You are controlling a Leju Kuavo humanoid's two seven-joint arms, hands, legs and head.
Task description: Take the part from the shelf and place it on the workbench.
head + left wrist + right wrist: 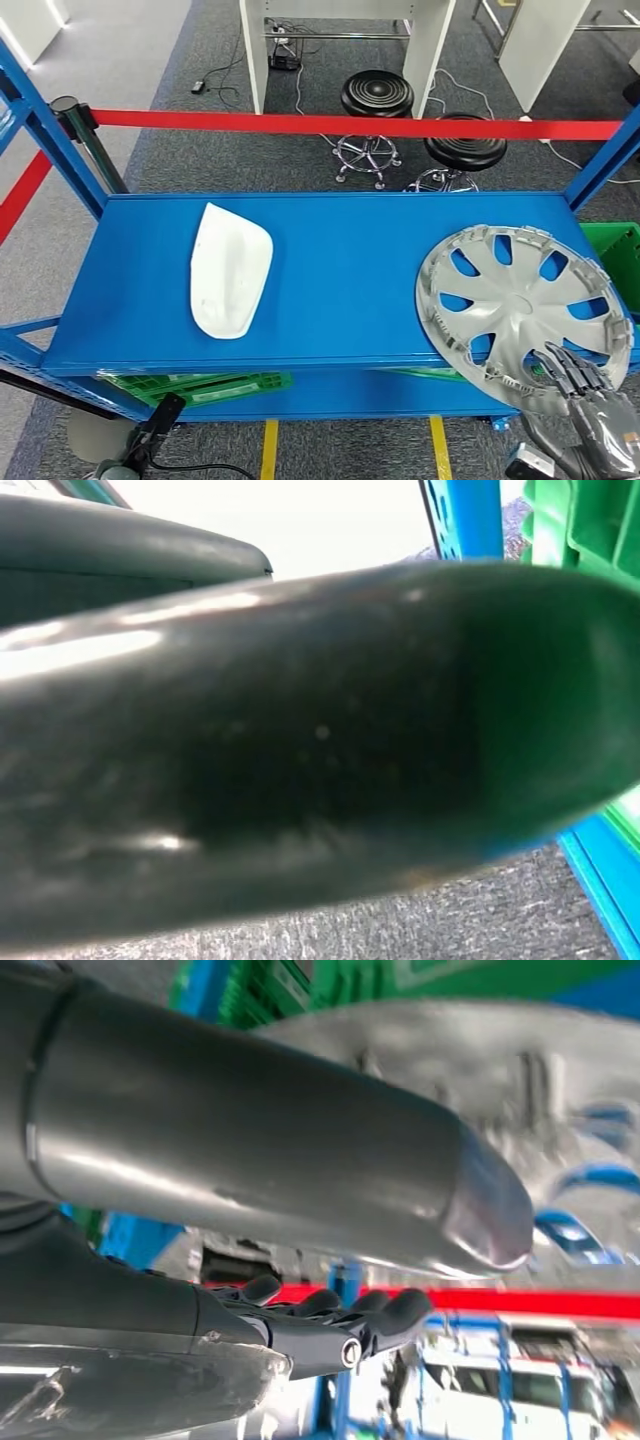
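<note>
A silver hubcap (521, 300) lies at the right end of the blue shelf (340, 270), its near rim reaching past the shelf's front edge. A white moulded cover (229, 268) lies on the left half. My right hand (589, 400) is at the hubcap's near rim, with its dark fingers (566, 365) spread over the rim's edge. In the right wrist view the hubcap (490, 1050) is a blur beyond the thumb (264, 1150), and nothing lies between the thumb and the fingers (340, 1320). My left hand (302, 750) shows as a dark thumb close to the lens, its other fingers hidden.
A red barrier band (340, 124) runs behind the shelf from a post (83, 130). Two black stools (377, 95) (464, 150) stand beyond it. Green crates sit under the shelf (196, 385) and at the right (615, 255). Blue uprights frame both shelf ends.
</note>
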